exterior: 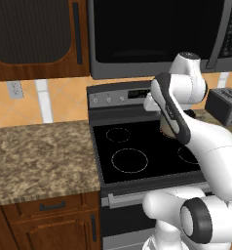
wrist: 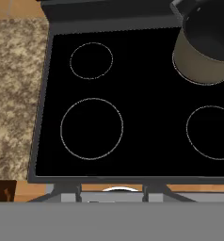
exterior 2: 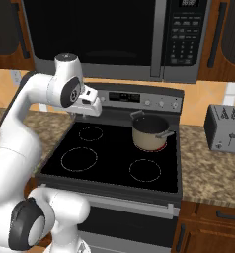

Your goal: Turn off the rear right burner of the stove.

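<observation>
The stove (exterior 2: 109, 170) has a black glass top with four white dashed rings. On the rear right burner (exterior 2: 161, 147) stands a tan pot (exterior 2: 150, 132) with a dark inside, and a red glow shows at the pot's base. In the hand view the pot (wrist: 203, 49) is at the top right, with the ring's edge (wrist: 195, 81) peeking out below it. My gripper (exterior 2: 91, 109) hangs above the front left part of the glass, well in front of the silver back panel (exterior 2: 139, 98). Its fingertips (wrist: 67, 192) stand wide apart with nothing between them, so it is open.
Small knobs (exterior 2: 161, 103) sit at the panel's right end, more knobs (exterior: 108, 99) at its left end, and a display (exterior 2: 120, 96) lies between. A black microwave (exterior 2: 104, 34) hangs over the stove. A toaster (exterior 2: 225, 128) stands on the granite counter (exterior 2: 208, 173) to the right.
</observation>
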Robot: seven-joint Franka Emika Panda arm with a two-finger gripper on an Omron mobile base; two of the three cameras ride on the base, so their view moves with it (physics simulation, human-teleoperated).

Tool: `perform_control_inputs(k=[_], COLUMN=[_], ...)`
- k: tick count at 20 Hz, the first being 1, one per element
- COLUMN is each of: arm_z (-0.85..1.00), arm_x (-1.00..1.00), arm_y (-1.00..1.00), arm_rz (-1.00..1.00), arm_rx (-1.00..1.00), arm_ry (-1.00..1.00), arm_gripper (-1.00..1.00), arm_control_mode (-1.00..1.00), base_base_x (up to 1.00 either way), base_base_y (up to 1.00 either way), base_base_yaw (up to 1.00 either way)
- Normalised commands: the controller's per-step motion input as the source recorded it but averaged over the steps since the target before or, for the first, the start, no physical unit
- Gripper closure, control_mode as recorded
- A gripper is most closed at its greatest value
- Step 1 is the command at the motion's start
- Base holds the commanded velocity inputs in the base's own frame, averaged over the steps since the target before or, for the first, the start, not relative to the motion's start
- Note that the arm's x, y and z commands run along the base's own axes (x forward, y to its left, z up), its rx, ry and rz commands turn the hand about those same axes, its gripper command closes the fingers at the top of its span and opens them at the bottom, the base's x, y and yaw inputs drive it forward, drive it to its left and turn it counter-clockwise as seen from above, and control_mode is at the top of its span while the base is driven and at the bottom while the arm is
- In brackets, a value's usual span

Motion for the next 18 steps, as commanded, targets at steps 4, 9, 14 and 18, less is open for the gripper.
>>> perform_control_inputs(k=[4, 9, 14, 18], arm_z=[0.0, -0.1, -0.03, 0.0], arm_x=[-0.02, -0.12, -0.02, 0.4], arm_y=[-0.11, -0.62, -0.92, -0.62], arm_rz=[0.0, -0.1, -0.32, -0.48], arm_rx=[0.04, 0.24, 0.36, 0.4], arm_ry=[0.0, -0.07, -0.01, 0.0], arm_gripper=[-1.0, -1.0, -1.0, -1.0], arm_control_mode=[-1.0, -1.0, -1.0, -1.0], base_base_x=[0.0, 0.0, 0.0, 0.0], base_base_y=[0.0, 0.0, 0.0, 0.0], base_base_yaw=[0.0, 0.0, 0.0, 0.0])
